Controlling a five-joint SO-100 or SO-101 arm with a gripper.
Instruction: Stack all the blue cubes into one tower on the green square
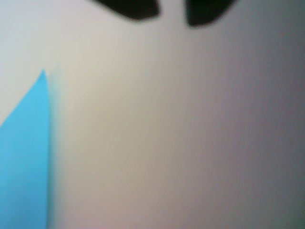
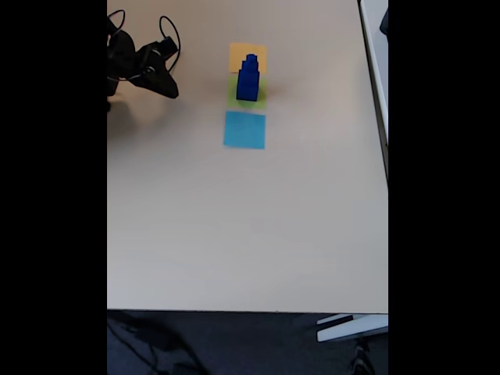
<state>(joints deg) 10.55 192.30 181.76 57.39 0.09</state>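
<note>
On green square (image 2: 248,97): tower (image 2: 248,78) of blue cubes; no writing legible.

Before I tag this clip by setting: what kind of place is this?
Probably an office or lab: a plain beige table, dark carpet-like floor beneath, and coloured paper squares laid out as markers.

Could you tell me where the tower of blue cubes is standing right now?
In the fixed view the tower stands on the green square, between the orange square and the light-blue square, right of the gripper.
</note>
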